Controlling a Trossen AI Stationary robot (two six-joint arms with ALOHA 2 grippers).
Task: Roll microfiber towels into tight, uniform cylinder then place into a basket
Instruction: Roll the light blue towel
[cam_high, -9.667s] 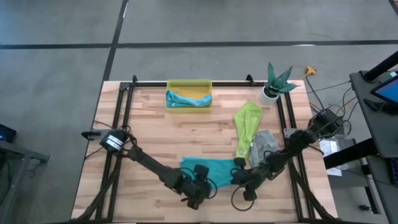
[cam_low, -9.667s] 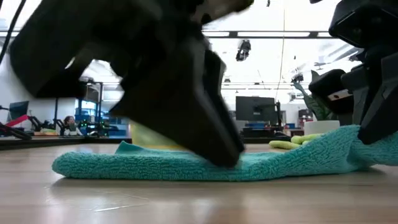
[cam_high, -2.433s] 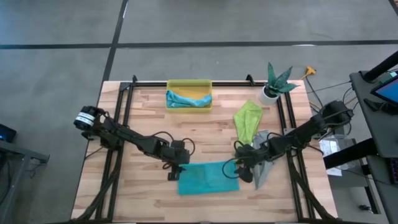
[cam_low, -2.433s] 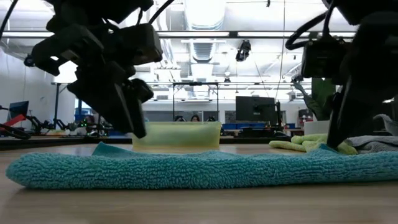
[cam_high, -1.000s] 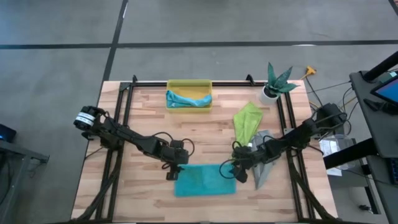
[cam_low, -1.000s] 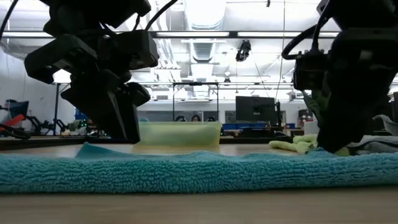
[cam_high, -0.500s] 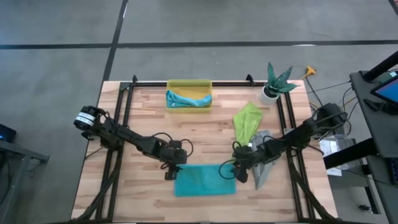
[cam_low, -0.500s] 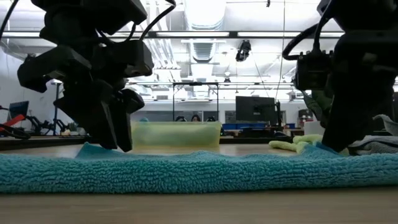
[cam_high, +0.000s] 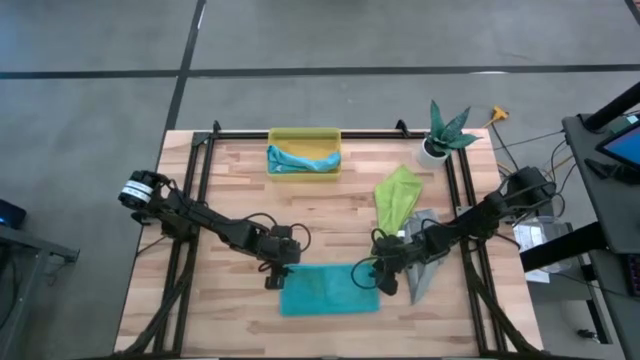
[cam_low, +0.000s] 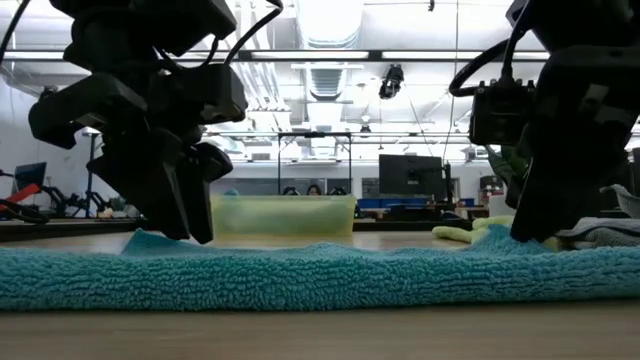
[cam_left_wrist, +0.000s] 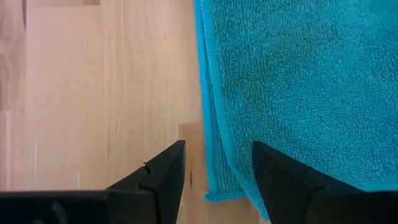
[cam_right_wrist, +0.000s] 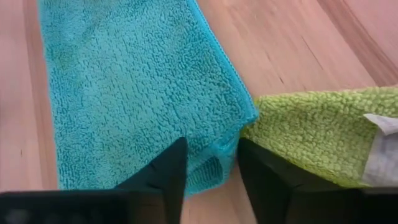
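Wood-slat table (cam_high: 230, 190). Yellow basket (cam_high: 304, 138) at far edge, centre; plant pot (cam_high: 434, 149) at far right corner. Teal towel (cam_high: 328, 290) flat near front edge; green towel (cam_high: 397, 195) and grey towel (cam_high: 424, 262) toward right edge.

The teal towel (cam_high: 329, 289), bunched between both grippers earlier, now lies flat; the left gripper (cam_high: 277, 272) and right gripper (cam_high: 372, 272) have moved to its far corners.
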